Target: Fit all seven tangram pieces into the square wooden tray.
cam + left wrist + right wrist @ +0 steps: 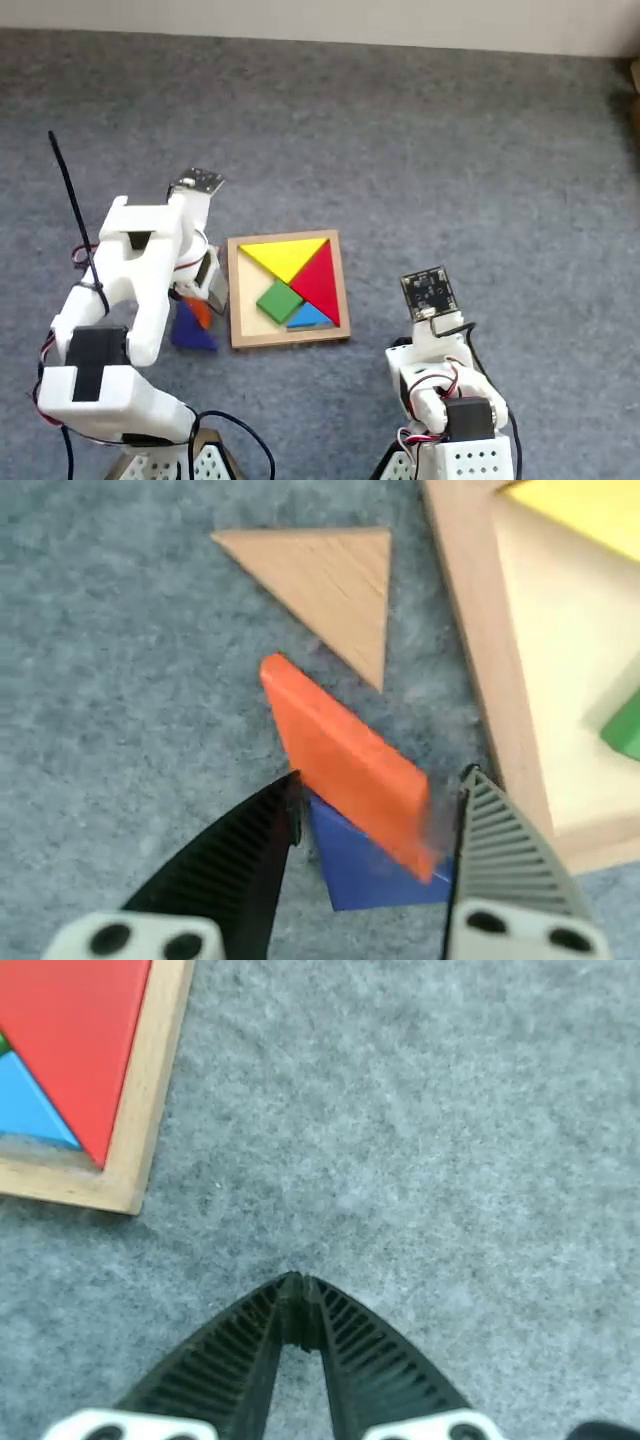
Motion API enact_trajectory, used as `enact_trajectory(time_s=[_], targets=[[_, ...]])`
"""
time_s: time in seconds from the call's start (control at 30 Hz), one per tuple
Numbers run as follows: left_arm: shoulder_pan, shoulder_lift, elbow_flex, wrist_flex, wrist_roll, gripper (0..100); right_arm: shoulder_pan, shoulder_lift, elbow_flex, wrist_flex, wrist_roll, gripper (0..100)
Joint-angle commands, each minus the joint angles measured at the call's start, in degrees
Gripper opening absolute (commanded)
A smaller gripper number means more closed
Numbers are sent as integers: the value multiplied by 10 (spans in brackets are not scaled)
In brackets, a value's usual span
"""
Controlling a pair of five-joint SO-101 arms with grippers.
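Note:
The square wooden tray [288, 340] holds a yellow triangle [285, 255], a red triangle [322, 280], a green square [280, 301] and a light blue triangle [308, 317]. Left of the tray, an orange piece [345, 765] leans tilted on a dark blue triangle [365, 875], and a plain wooden triangle [325, 580] lies just beyond them. My left gripper [380, 785] is open, one finger on each side of the orange piece. My right gripper [300, 1282] is shut with nothing in it, low over the carpet off the tray's near right corner [125, 1195].
Everything lies on grey carpet. The left arm [130, 290] stands over the loose pieces beside the tray's left rim [480, 630]. The right arm [440, 380] sits at the front right. Open carpet stretches behind and to the right of the tray.

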Motion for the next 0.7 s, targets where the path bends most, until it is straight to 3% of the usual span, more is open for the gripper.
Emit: enact_trajectory(time_s=[0.0, 0.23, 0.67], targets=[[-7, -15, 14, -17, 5, 252, 7, -2, 73, 3, 0, 8], [-3, -15, 20, -45, 30, 158, 7, -2, 73, 3, 0, 8], [3, -21, -8, -51, 29, 160, 7, -2, 73, 3, 0, 8]])
